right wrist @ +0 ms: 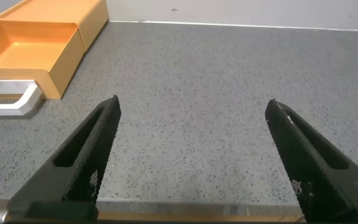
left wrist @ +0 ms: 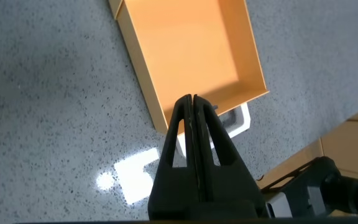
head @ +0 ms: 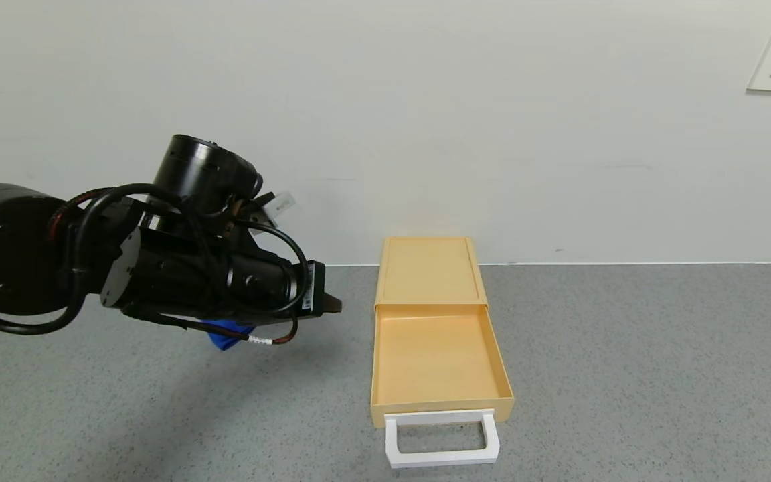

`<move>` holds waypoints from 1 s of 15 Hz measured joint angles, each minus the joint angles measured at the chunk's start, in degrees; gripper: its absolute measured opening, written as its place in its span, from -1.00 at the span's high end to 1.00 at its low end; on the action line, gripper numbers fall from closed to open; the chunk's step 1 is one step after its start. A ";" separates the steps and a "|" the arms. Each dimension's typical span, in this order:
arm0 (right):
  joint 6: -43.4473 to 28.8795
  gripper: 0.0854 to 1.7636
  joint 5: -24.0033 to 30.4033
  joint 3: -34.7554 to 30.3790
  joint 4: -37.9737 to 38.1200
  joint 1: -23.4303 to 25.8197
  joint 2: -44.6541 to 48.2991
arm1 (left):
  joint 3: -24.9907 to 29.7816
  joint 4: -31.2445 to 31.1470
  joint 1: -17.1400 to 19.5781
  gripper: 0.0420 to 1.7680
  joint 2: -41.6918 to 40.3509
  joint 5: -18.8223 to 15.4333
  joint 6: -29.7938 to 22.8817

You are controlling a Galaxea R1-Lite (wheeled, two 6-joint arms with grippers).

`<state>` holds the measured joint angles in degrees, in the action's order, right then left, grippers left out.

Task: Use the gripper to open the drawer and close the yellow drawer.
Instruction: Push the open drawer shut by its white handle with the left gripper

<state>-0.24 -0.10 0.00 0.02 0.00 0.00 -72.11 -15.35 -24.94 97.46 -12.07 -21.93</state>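
**Drawer is out — now push it home**

The yellow drawer (head: pixel 436 358) sits fully pulled out of its case, against the wall at the desk (head: pixel 626 375) centre, white handle (head: pixel 442 438) towards you. Your left gripper (head: pixel 332 304) hangs raised to the left of it, jaws pressed together and holding nothing. I judge closing comes next: bring the closed jaws down in front of the handle and push straight towards the wall, square on so the tray does not skew.

Room is generous on both sides; only a blue piece hangs from the left arm. The right gripper (right wrist: pixel 191 155) waits wide open and empty, well to the right.
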 joint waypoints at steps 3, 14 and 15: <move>-0.02 -0.94 0.00 0.00 0.00 0.00 0.00 | -4.38 -8.79 -3.58 0.93 1.21 5.29 -5.13; -0.02 -0.94 0.02 0.00 -0.02 0.00 0.00 | -24.42 -31.37 -17.62 0.93 17.12 11.96 -24.56; -0.02 -0.94 0.02 0.00 -0.02 0.00 0.00 | -24.88 -31.40 -18.43 0.93 18.25 12.04 -25.37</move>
<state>-0.27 -0.07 0.00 0.00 0.00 0.00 -96.99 -46.75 -43.37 115.71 -0.02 -47.30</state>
